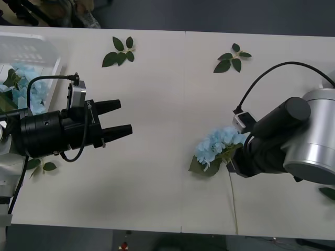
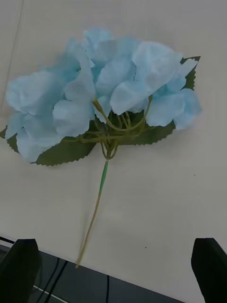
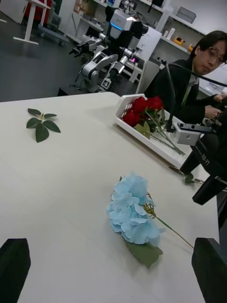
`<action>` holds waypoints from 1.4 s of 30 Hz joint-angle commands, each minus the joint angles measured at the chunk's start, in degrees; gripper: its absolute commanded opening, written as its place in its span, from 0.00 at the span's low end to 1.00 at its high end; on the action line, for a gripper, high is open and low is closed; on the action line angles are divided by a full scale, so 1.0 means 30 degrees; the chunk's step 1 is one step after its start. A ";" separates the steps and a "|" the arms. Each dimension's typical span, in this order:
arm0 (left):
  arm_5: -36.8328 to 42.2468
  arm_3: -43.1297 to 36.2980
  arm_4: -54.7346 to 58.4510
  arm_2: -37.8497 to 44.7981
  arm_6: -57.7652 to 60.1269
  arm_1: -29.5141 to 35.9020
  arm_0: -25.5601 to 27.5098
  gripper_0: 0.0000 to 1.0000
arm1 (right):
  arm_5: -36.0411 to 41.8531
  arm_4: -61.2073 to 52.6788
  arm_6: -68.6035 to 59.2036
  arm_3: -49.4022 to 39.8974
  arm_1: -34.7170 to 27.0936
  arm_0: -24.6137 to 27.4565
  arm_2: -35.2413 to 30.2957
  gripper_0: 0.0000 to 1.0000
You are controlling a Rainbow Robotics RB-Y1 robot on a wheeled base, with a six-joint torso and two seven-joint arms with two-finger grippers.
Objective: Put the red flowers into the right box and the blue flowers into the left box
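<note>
One blue flower lay flat on the white surface, right of its middle, with its head toward the centre and its thin stem running back to the near edge. Your right gripper stood just behind the bloom, over the stem; its fingers were released and spread wide, and the stem ran between them without touching either. So the step in hand, as I judge it, was the approach for grasping this flower, not yet the grasp.

The left box sat at the far left corner of the surface and already had blue flowers inside. The right box held the red flowers. Your left gripper hung over the left part of the surface, its fingers also released and holding nothing, pointing toward the flower.

For the next move you probably needed to lower the right gripper and close on the stem near the head. The left box was well apart, so a handover to the left gripper seemed likely.
</note>
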 commanded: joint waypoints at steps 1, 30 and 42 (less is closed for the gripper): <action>0.0091 -0.0257 0.0202 0.0343 -0.0705 0.0366 -0.0328 1.00 | -0.0462 0.0500 -0.1506 0.0349 0.0415 -0.0177 0.0507 0.94; 0.0091 -0.0257 0.0202 0.0343 -0.0705 0.0366 -0.0328 1.00 | -0.4681 0.2141 -0.2121 0.5154 0.2876 -0.0177 0.2617 0.94; 0.0091 -0.0257 0.0202 0.0343 -0.0705 0.0366 -0.0328 1.00 | -0.6116 0.2902 -0.1799 0.5330 0.1909 -0.0177 0.4169 0.94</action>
